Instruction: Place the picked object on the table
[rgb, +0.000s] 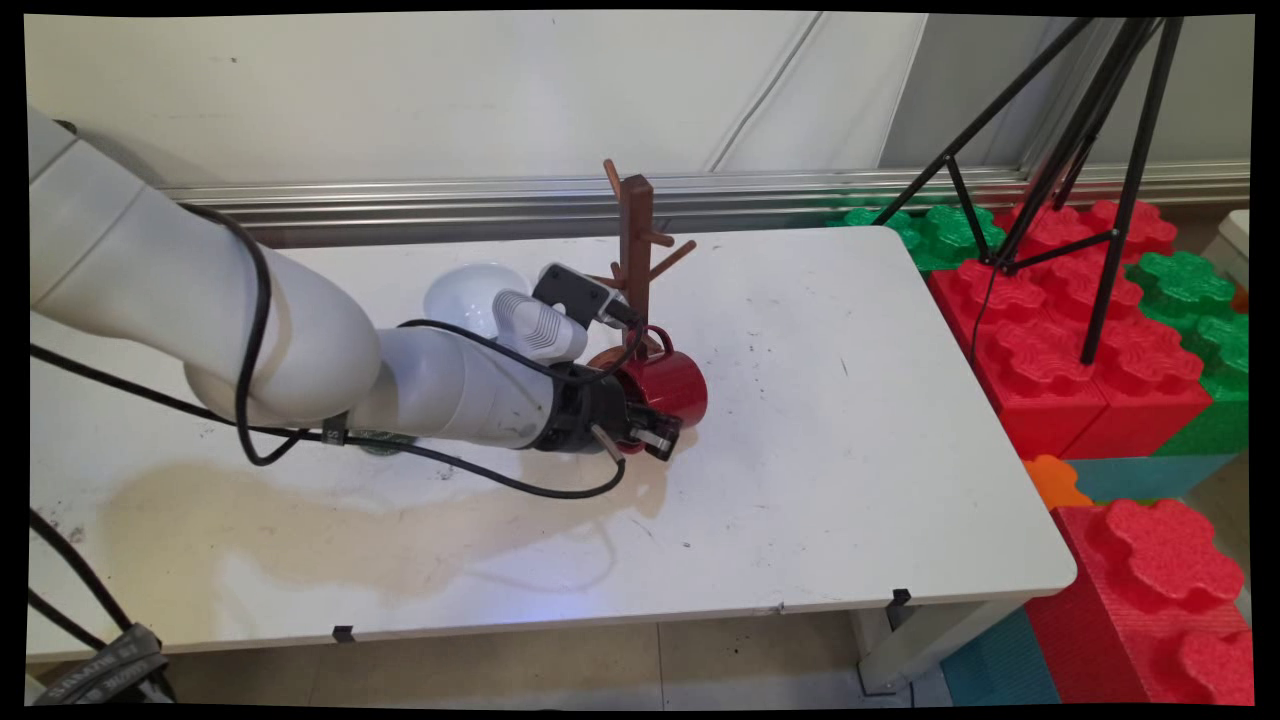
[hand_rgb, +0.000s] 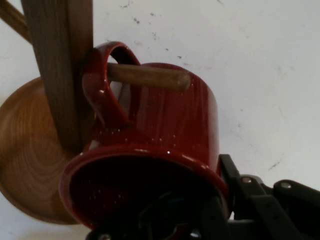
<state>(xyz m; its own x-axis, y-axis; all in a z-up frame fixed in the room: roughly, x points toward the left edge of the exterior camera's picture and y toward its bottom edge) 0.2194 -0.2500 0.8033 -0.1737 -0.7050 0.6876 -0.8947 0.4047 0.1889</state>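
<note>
A: Left to right in the main view: white bowl (rgb: 465, 293) behind the wrist, wooden mug tree (rgb: 636, 240), red mug (rgb: 668, 385) at its foot, and the gripper (rgb: 645, 432) just below it.

B: Grip state?

A: Clamped on the mug's rim. In the hand view one finger goes inside the mouth and the other finger (hand_rgb: 235, 187) sits outside the wall. The mug is tipped on its side, mouth toward the hand.

B: Handle?

A: The handle (hand_rgb: 102, 85) is already threaded over a low peg (hand_rgb: 150, 76), hard against the post (hand_rgb: 60, 65) above the round base (hand_rgb: 25, 165).

B: So release gently?

A: My read: seat the handle back to the post and let the weight settle on the peg before opening. Keep sideways push low. The tree looks light, and the table (rgb: 850, 460) gives it nothing to brace on.
</note>
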